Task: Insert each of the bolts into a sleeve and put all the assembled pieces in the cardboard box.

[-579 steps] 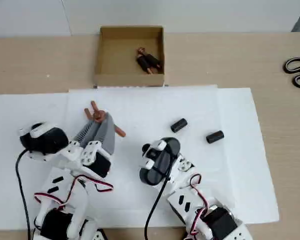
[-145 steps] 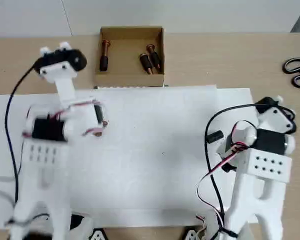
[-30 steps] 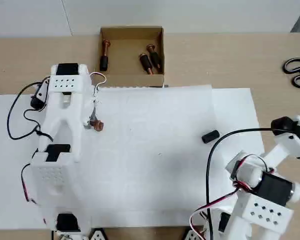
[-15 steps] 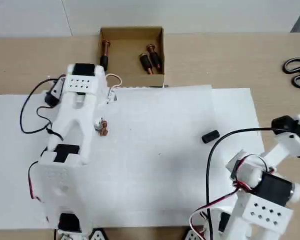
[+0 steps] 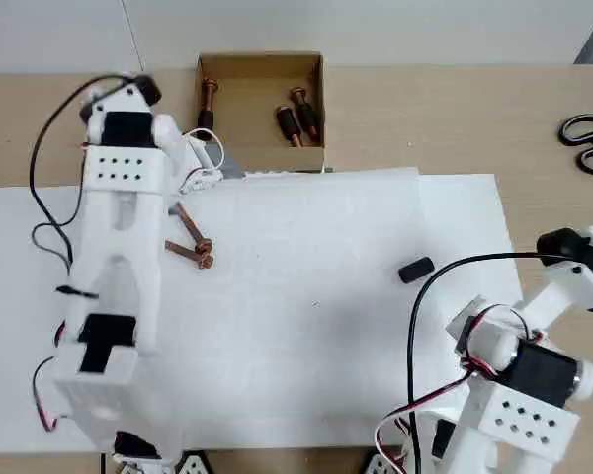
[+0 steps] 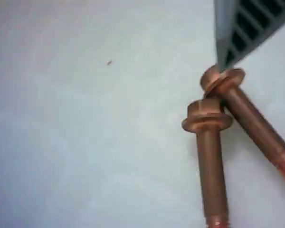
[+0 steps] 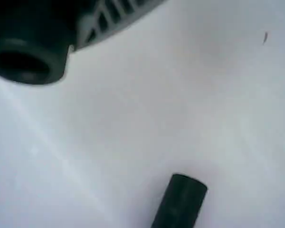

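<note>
Left tool (image 5: 217,168): hangs over the white sheet (image 5: 326,375), just short of the cardboard box (image 5: 193,109). Open or closed, we cannot tell.

Bolts, two, bare, on the sheet beside that tool, on its side away from the box. First bolt (image 5: 190,227) lies on a diagonal. Second bolt (image 5: 186,254) lies nearly crosswise to the arm. Their heads sit close together and the shanks splay apart in a V toward the bench's (image 5: 455,118) left side.

Right tool (image 7: 61,40): closed on the held sleeve (image 7: 26,61), bore toward the wrist camera, well apart from the bolts across the sheet. The loose sleeve (image 5: 415,269) lies on the sheet near the right arm.

Assembled pieces (image 5: 296,120): three, in the box.

We judge the left arm the nearer to the bolts. The coming grasp turns on squaring the tool across one shank, clear of the crowded heads.
</note>
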`<state>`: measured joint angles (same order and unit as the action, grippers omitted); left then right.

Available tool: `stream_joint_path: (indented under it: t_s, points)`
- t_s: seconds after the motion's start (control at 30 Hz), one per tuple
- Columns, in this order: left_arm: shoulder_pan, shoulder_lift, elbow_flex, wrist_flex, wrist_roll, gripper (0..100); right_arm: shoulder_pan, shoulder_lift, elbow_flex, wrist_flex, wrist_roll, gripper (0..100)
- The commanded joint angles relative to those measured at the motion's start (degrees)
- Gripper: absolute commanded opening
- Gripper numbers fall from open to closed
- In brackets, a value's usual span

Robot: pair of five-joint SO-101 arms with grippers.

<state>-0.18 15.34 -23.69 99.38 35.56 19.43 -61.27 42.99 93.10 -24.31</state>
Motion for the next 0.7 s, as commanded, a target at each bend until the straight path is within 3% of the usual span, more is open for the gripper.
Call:
stream_joint_path:
  t_s: [0.0, 0.23, 0.33, 0.47, 0.5, 0.6, 0.67]
  points:
    - [-0.97, -6.59, 1.10, 0.97, -8.79, 38, 0.57, -0.57, 0.53, -2.68, 0.44, 0.2]
    - [-2.11, -6.07, 1.36, 0.97, -7.21, 37, 0.48, -0.92, 2.37, -3.82, 0.44, 0.2]
    - [-3.52, -4.84, 1.27, 0.62, -0.53, 25, 0.57, -1.01, 2.37, -3.82, 0.44, 0.2]
    - [-3.34, -2.81, 1.27, 0.97, -5.01, 6, 0.48, -1.01, 2.37, -3.82, 0.44, 0.2]
    - [-3.60, -1.93, 1.45, 0.97, -9.58, 2, 0.48, -1.01, 2.37, -3.82, 0.44, 0.2]
    - [-3.60, -0.09, 1.71, 0.88, -38.59, 1, 0.48, -1.01, 2.37, -3.82, 0.44, 0.2]
    - [-4.13, 0.53, 1.89, 0.70, -49.14, 1, 0.48, -1.01, 2.37, -3.82, 0.44, 0.2]
